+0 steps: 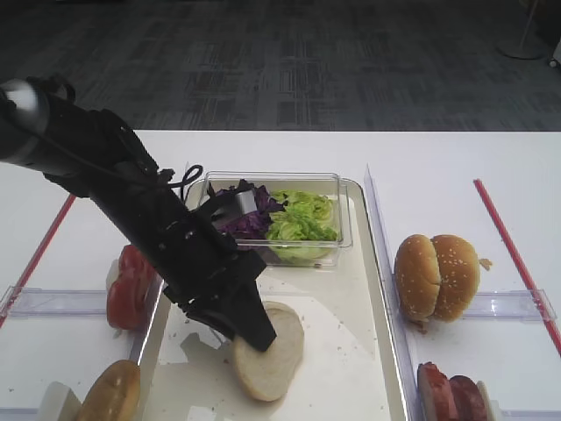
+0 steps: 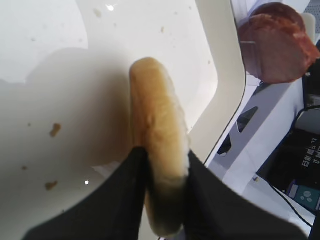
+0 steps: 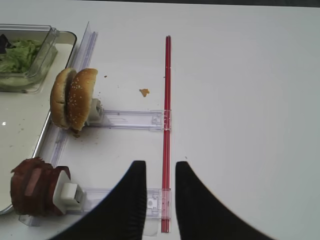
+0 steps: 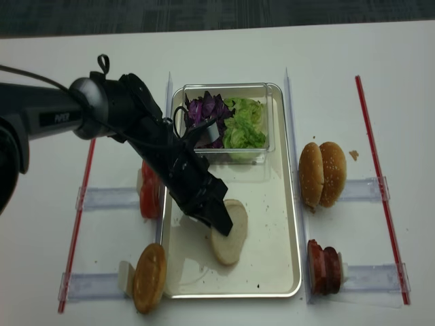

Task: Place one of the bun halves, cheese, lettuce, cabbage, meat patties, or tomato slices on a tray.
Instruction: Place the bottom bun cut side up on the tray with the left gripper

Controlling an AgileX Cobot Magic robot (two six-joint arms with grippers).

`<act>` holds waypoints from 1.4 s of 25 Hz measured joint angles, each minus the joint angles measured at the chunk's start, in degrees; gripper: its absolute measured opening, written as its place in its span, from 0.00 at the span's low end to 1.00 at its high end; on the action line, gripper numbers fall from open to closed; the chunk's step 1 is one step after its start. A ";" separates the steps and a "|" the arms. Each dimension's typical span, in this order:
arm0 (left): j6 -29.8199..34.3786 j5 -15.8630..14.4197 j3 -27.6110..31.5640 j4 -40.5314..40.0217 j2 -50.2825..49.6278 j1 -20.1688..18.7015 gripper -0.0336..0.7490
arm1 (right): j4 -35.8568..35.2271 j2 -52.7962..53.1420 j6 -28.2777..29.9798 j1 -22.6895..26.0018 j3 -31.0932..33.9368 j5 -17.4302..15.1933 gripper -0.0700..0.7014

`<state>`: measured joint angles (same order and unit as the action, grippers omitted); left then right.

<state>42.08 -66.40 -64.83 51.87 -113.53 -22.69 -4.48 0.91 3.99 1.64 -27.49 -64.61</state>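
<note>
From high up, my left claw (image 1: 254, 329) pinches the bun half (image 1: 272, 351) down on the tray (image 1: 351, 368), in front of the clear box (image 1: 337, 210). My left wrist view shows the bun squeezed between both fingers. My right claw (image 3: 161, 190) hangs open, well away from the tray. Next, I think, I let go.

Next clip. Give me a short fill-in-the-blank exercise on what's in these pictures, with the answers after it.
1. The left gripper has its fingers on either side of a ____ over the tray.
2. The clear box at the far end of the tray holds purple cabbage and green ____.
3. The right gripper hangs over a ____ strip on the white table, holding nothing.
4. The tomato slices stand outside the tray, on its ____ side.

Answers: bun half; lettuce; red; left
</note>
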 joint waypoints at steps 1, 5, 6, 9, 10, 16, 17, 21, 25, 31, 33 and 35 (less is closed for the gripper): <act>0.00 0.23 0.00 0.00 0.00 0.00 0.25 | 0.00 0.00 0.00 0.00 0.00 0.00 0.34; 0.00 0.92 0.00 0.10 0.00 0.00 0.29 | 0.00 0.00 0.00 0.00 0.00 0.00 0.34; 0.00 1.21 0.00 0.10 0.00 0.00 0.30 | 0.00 0.00 0.00 0.00 0.00 0.00 0.34; 0.00 1.91 0.00 0.10 0.00 0.00 0.33 | 0.00 0.00 0.00 0.00 0.00 0.00 0.34; 0.00 2.22 0.00 0.10 0.00 0.00 0.33 | 0.00 0.00 0.00 0.00 0.00 0.00 0.34; -0.23 3.12 0.00 -2.53 0.00 0.00 0.34 | 0.00 0.00 0.00 0.00 0.00 0.00 0.34; -0.38 3.34 0.00 -3.32 0.00 0.00 0.34 | 0.00 0.00 0.00 0.00 0.00 0.00 0.34; -0.53 3.75 0.00 -4.63 0.00 0.00 0.36 | 0.00 0.00 0.00 0.00 0.00 0.00 0.34; -1.05 3.94 -1.01 -4.89 0.00 0.00 0.42 | 0.00 0.00 0.00 0.00 0.00 0.00 0.34; -1.42 2.92 -2.73 -4.98 0.00 0.00 0.44 | 0.00 0.00 0.00 0.00 0.00 0.00 0.34; -1.50 2.78 -2.73 -4.98 0.00 0.00 0.44 | 0.00 0.00 0.00 0.00 0.00 0.00 0.34; -1.50 2.68 -2.73 -4.98 0.00 0.00 0.44 | 0.00 0.00 0.00 0.00 0.00 0.00 0.34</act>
<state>40.57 -63.72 -67.56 46.88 -113.53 -22.69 -4.48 0.91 3.99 1.64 -27.49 -64.61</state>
